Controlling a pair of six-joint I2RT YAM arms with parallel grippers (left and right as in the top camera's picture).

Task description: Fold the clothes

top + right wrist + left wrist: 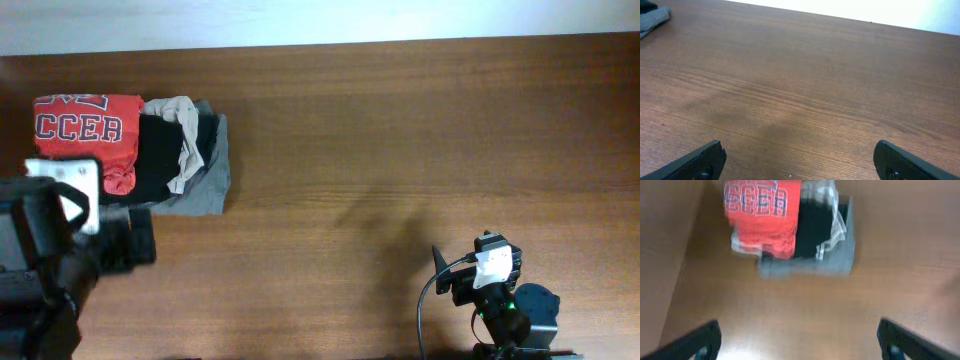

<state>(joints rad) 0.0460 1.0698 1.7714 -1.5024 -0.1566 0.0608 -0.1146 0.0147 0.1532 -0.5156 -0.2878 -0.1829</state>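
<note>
In the way on the counter lay one heap in the upper left of the overhead frame: the red-orange T-shirt, with a black garment, a beige one and a grey one touching it on the right. Right of the heap, bare wood ran to the frame's edge. The left arm filled the lower left corner, just below the heap; the right arm sat at lower right, well apart.

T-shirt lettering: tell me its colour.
The lettering is white with dark outlines, on the red-orange T-shirt; clearest overhead.
</note>
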